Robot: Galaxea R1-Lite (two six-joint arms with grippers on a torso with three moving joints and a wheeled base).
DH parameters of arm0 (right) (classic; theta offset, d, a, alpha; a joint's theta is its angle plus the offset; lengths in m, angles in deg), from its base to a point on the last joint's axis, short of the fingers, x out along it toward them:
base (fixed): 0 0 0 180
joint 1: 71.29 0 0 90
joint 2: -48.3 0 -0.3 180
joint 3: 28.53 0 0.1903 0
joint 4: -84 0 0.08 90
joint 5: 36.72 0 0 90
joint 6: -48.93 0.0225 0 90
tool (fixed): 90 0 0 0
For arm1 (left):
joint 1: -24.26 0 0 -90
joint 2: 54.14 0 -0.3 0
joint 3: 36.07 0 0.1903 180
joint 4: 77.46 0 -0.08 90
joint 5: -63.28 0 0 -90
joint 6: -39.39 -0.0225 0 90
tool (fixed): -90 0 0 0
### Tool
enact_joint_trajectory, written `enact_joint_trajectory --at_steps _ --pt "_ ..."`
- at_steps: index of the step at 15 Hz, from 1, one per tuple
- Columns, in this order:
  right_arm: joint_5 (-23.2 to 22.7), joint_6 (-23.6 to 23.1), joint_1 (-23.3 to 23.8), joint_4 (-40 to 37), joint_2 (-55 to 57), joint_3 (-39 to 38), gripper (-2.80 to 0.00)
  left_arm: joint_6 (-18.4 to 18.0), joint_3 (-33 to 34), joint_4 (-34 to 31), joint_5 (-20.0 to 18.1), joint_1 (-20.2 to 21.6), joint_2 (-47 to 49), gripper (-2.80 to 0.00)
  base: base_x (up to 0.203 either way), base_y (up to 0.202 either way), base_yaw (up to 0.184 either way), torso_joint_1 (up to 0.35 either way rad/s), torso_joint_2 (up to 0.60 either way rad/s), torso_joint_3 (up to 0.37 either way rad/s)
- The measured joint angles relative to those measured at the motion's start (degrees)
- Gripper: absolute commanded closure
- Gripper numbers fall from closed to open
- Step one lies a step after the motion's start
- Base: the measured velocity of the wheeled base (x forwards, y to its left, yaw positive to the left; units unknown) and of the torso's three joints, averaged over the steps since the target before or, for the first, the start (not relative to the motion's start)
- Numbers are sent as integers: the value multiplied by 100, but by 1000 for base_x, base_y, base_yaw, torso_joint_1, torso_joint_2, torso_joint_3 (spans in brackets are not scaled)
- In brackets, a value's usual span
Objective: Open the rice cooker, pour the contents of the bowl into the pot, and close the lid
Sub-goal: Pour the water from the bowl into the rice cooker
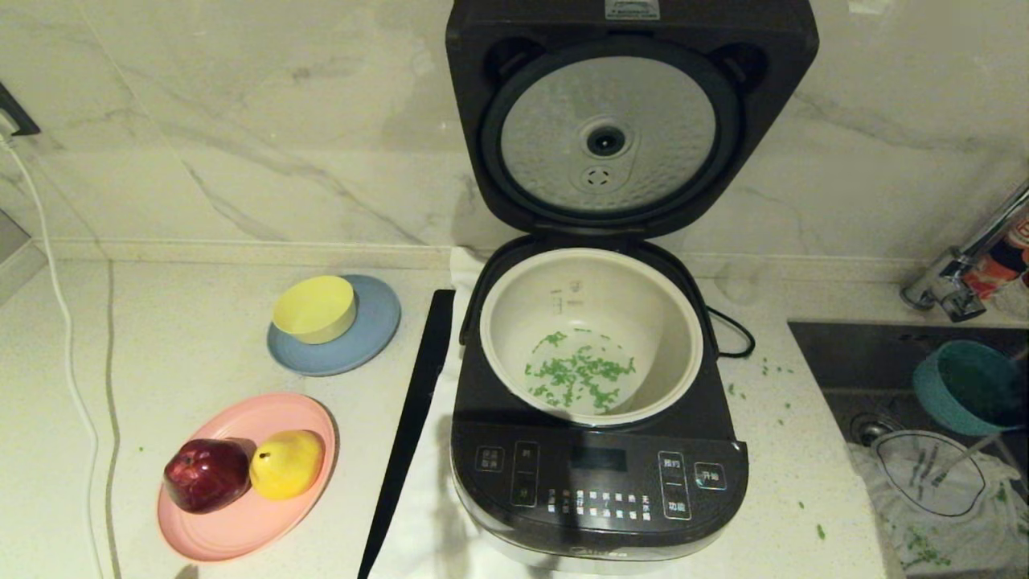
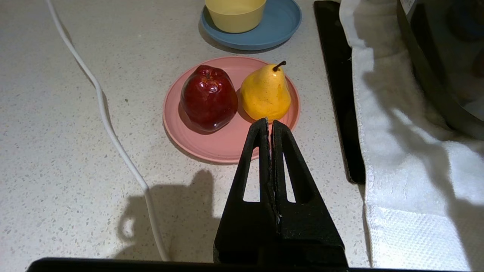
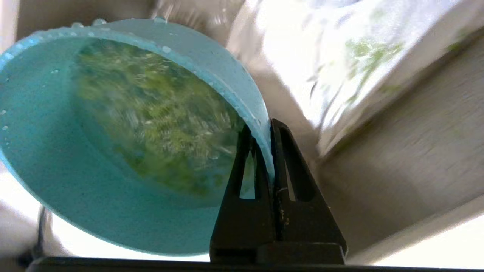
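Teal bowl (image 3: 113,204), green contents (image 1: 580,376), white pot (image 1: 514,322), dimpled silver lid (image 1: 555,137).

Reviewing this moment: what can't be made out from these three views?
- Right gripper: out of the head view, only the bowl shows at the frame edge.
- Contents left in the bowl: amount blurred, right wrist view.
- Rice cooker button labels: too small, head view.

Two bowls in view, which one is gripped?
The teal bowl, pinched at its rim by the right gripper over the sink; the yellow bowl sits untouched on its plate.
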Motion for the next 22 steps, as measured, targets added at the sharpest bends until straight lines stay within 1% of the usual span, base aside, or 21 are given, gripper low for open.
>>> enact_joint_trajectory --at_steps 4,8,12,16,18,20,22 --pt "658 3 -1164 -489 -761 -226 0 0 0 0 0 5 0 0 0 0 0 0 0 0" --pt "1086 16 -2316 -1257 -1358 137 0 -3 0 0 -2 2 -1 0 0 0 0 0 0 0" --pt "1761 37 -3516 -2037 -1586 1165 0 0 0 0 0 5 0 0 0 0 0 0 0 0" --pt "1919 74 -4673 -2646 -1534 2154 0 -1 0 1 0 5 -2 0 0 0 0 0 0 0" --pt "2177 110 -5201 -2716 -1439 2531 0 0 0 0 0 5 0 0 0 0 0 0 0 0" --pt "2616 125 -5712 -2733 -1267 2931 0 -4 0 0 0 5 -2 0 0 0 0 0 0 0" --pt "2815 137 -6104 -2738 -1061 3353 0 -2 0 0 0 5 -1 0 0 0 0 0 0 0"
